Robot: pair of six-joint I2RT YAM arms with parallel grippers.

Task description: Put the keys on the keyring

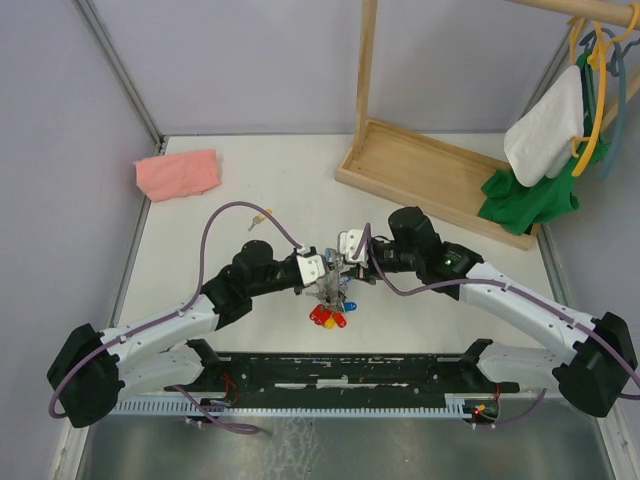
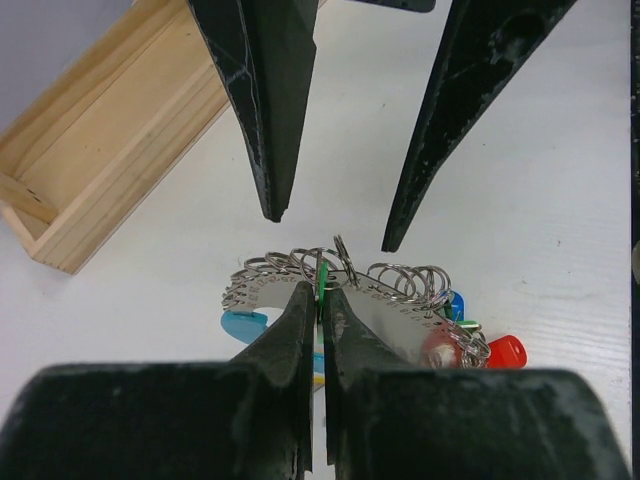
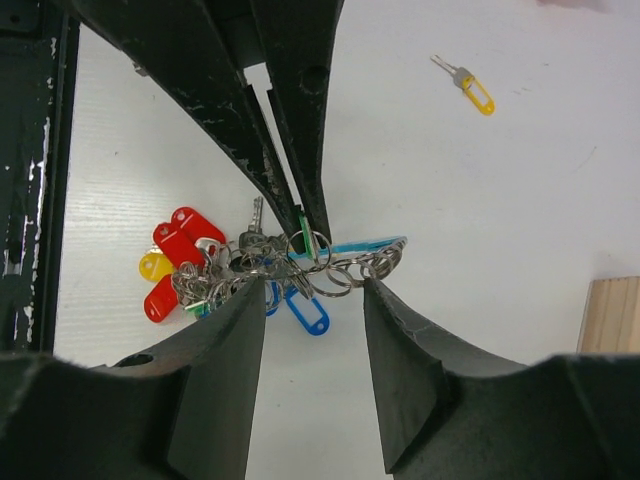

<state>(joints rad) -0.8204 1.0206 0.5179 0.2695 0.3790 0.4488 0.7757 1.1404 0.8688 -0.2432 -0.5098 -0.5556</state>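
At the table's middle my left gripper (image 2: 321, 292) is shut on the green-headed key (image 2: 324, 272), holding it at the row of small rings on the keyring (image 2: 395, 312). The keyring's grey curved piece, light-blue tag (image 2: 243, 325) and coloured-head bunch (image 3: 180, 250) lie under it. My right gripper (image 3: 315, 285) faces the left one from the other side, open, with the rings between and just beyond its fingertips and nothing gripped. The yellow-headed key (image 1: 262, 216) lies alone on the table, behind the left arm. In the top view both grippers meet above the bunch (image 1: 330, 315).
A pink cloth (image 1: 178, 173) lies at the back left. A wooden rack base (image 1: 430, 172) with an upright post stands at the back right, with white and green clothes (image 1: 540, 140) on hangers beside it. The arms' black base rail (image 1: 340, 375) runs along the near edge.
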